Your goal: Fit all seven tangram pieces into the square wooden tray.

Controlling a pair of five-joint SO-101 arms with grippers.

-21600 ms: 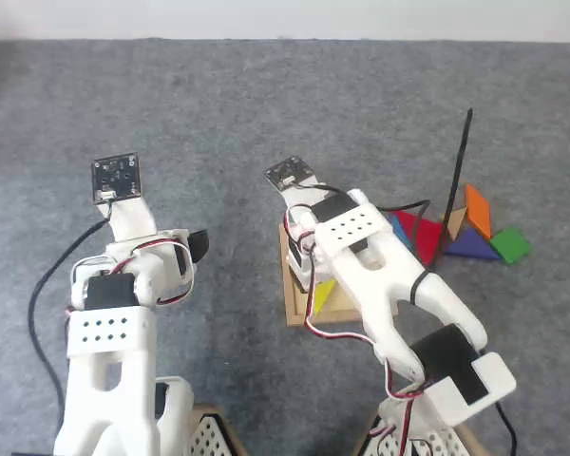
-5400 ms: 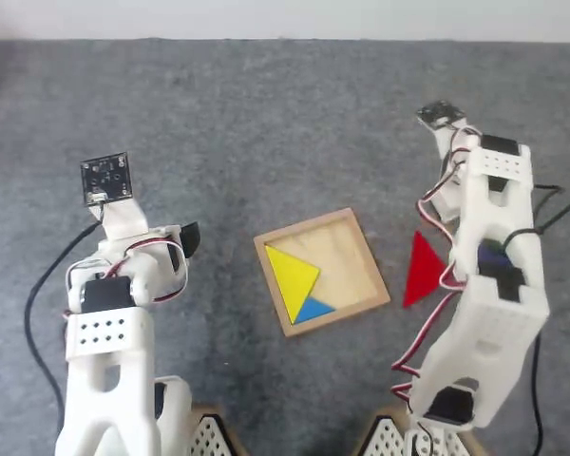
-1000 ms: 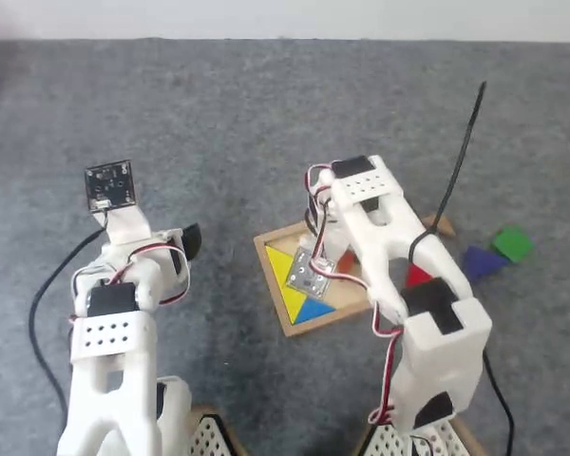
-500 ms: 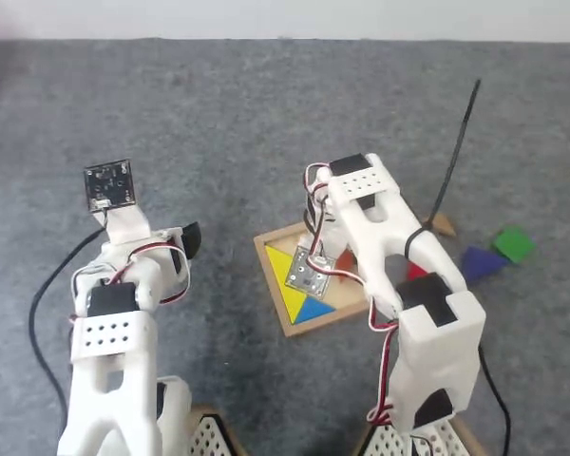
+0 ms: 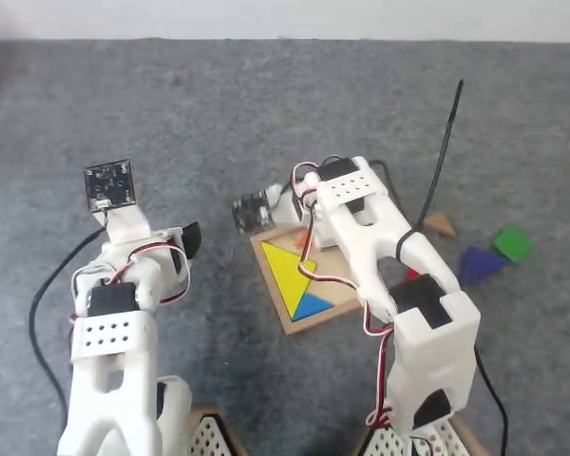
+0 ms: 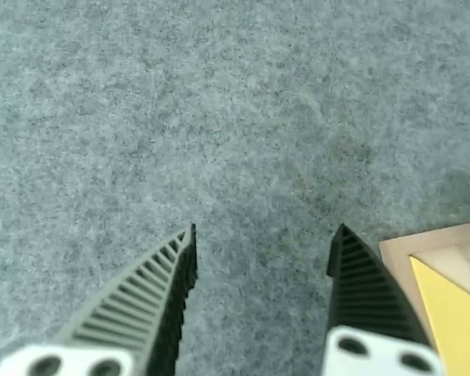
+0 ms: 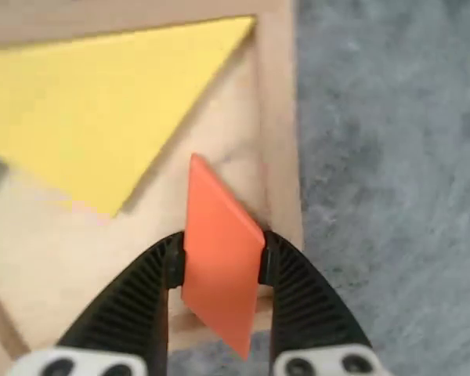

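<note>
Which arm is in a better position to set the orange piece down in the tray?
Right. The right gripper holds the orange piece just above the tray, beside its rim. The left gripper is open over the carpet, holding nothing.

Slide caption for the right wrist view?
Right gripper shut on the orange piece at the rim of the wooden tray, beside the yellow triangle.

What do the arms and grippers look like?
Left arm and right arm: white plastic shells with rows of small holes, black motors, thin red, white and black wires. Left gripper and right gripper: black, tapered and ribbed, on white bases.
</note>
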